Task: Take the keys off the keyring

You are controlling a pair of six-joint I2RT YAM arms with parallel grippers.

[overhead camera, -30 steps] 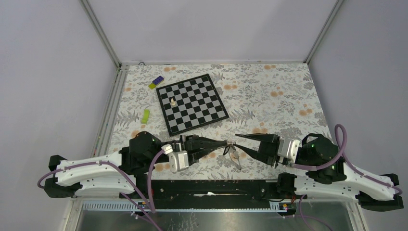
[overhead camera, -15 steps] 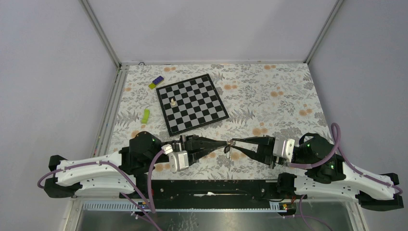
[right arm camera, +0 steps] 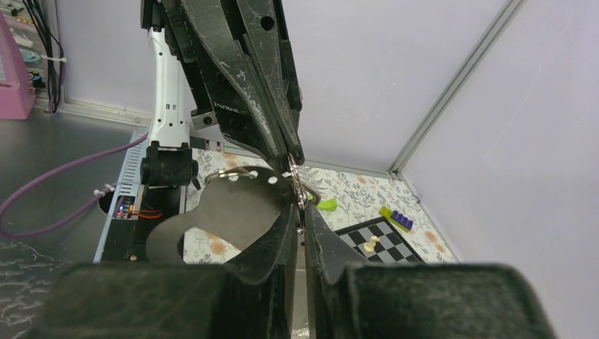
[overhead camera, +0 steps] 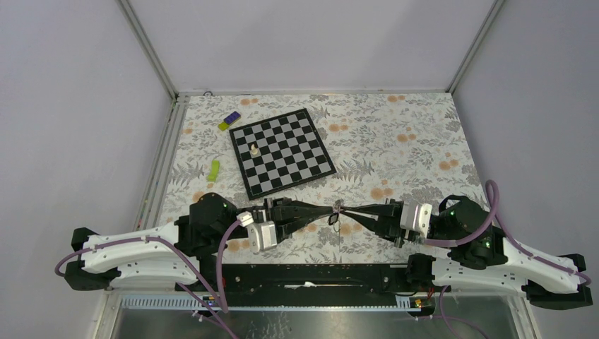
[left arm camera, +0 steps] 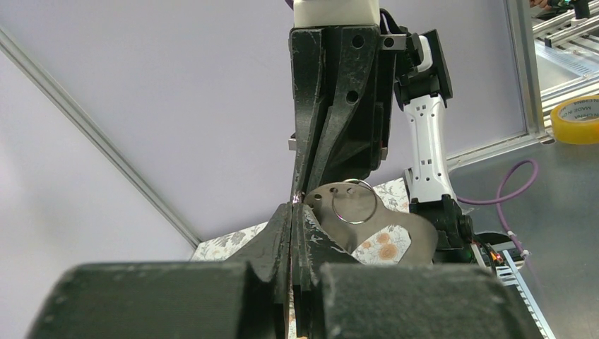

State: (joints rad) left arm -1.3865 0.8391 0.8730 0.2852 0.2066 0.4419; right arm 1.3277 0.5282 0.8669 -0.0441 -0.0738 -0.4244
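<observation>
My left gripper [overhead camera: 330, 210] and right gripper [overhead camera: 344, 210] meet tip to tip above the table's near middle, with the keyring [overhead camera: 337, 210] pinched between them. A dark bit of the keys [overhead camera: 333, 219] hangs just below. In the left wrist view my left gripper [left arm camera: 294, 208] is shut on a thin metal edge. Beside it, a thin wire ring [left arm camera: 353, 202] threads a flat grey holed piece [left arm camera: 385, 226]. In the right wrist view my right gripper [right arm camera: 300, 212] is nearly closed on silvery ring coils [right arm camera: 299, 192]. The left fingers [right arm camera: 261, 85] reach down onto the same spot.
A chessboard [overhead camera: 282, 152] with a white chess piece [overhead camera: 253, 150] lies behind the grippers. A green block [overhead camera: 214, 169] and a purple-and-yellow block [overhead camera: 229, 121] lie to its left. A yellow tape roll [left arm camera: 576, 120] sits off the table.
My right gripper closed its jaws on the keyring. The dangling flat piece has turned edge-on. The left arm has stayed in place.
</observation>
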